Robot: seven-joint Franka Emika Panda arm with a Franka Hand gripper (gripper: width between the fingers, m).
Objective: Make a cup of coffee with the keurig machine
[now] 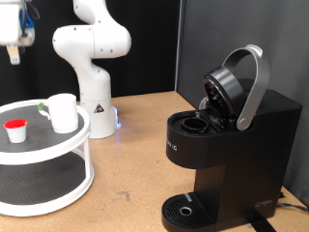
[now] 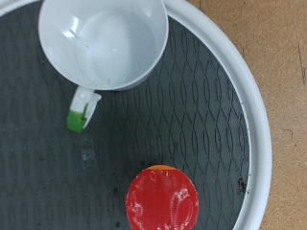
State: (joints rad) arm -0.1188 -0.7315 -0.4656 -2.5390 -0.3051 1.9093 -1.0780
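Gripper hangs high above cup, pod.

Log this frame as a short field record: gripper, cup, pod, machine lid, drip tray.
gripper: at the exterior view's top left, above the round stand, holding nothing visible
cup: white mug upright on the stand's top shelf, inside looks empty
pod: red-topped, on the same shelf beside the cup
machine lid: keurig machine lid raised, chamber open
drip tray: bare
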